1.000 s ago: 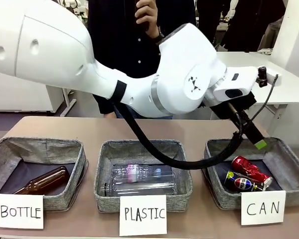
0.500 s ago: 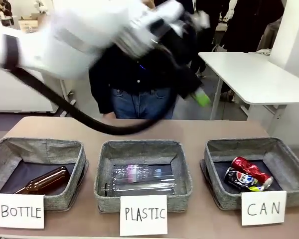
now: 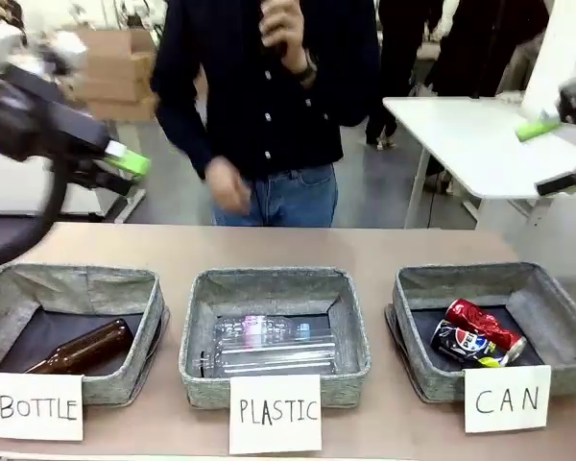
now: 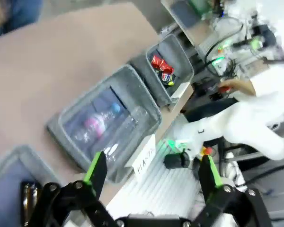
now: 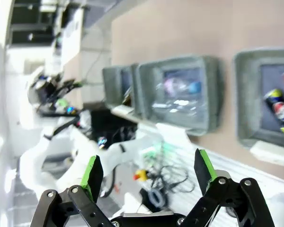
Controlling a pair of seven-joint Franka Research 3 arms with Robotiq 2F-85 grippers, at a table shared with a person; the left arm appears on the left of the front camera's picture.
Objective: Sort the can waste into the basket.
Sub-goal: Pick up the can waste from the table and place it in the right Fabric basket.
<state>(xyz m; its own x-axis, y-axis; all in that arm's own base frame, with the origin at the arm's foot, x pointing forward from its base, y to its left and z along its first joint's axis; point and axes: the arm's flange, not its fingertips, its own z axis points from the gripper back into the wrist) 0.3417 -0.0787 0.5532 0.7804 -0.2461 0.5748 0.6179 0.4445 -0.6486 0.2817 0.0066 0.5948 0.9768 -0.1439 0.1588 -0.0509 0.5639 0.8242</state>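
The red can (image 3: 484, 324) and the dark Pepsi can (image 3: 466, 345) are lying touching inside the CAN basket (image 3: 432, 379) on the counter (image 3: 288, 248). The left pincer (image 4: 151, 177) and right pincer (image 5: 146, 172) are both hanging spread apart, gripping nothing

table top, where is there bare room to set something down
The bare table strip runs between the person and the three baskets' far rims. The gaps between the BOTTLE basket, the PLASTIC basket and the CAN basket are narrow. The front edge is crowded with cards.
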